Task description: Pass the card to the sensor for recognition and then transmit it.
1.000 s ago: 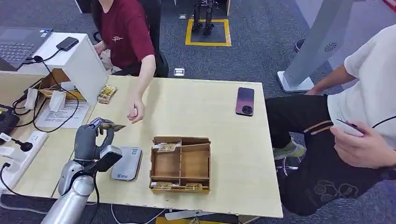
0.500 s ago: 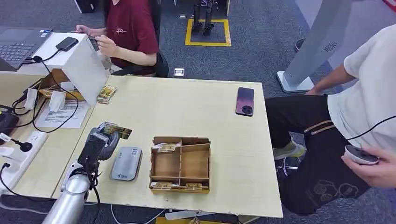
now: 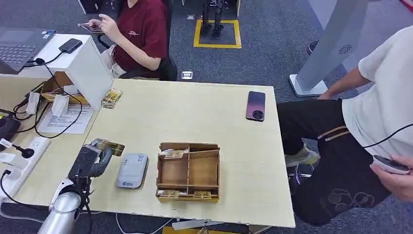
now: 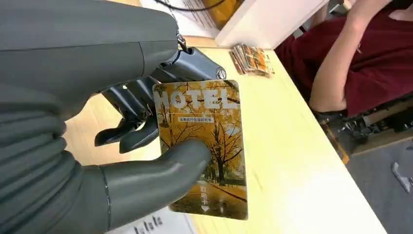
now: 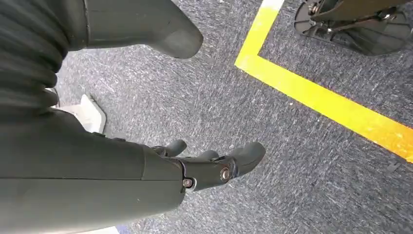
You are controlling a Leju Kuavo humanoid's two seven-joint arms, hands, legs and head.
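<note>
Left robot hand [image 3: 90, 161] pinches the yellow autumn-tree hotel card [image 4: 202, 146]; next, I judge, lower it onto the grey rounded sensor pad [image 3: 132, 170].

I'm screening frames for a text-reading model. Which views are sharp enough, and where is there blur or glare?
Left wrist view: the card is sharp, HOTEL legible, slight sheen near its lower edge; the table beyond is soft. Head view: even light, no glare; the card in the left hand is too small to read. Right wrist view: carpet streaky, no text.
</note>
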